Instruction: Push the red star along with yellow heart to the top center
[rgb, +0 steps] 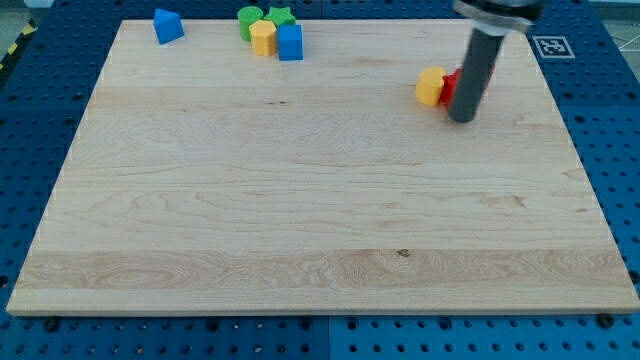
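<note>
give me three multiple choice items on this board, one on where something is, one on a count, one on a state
1. Where is the yellow heart-shaped block?
A. upper right of the wooden board
B. bottom left corner
C. dead centre

2. How many blue blocks are on the board?
A. none
B. two
C. four

3. How does my tip stand to the red block?
A. far away at the view's bottom
B. close against its right side, the rod partly hiding it
C. beside the green blocks

Answers:
1 A, it sits near the view's top right.
2 B, one blue block at the top left and one blue cube in the top cluster.
3 B, the dark rod covers the red block's right part.
</note>
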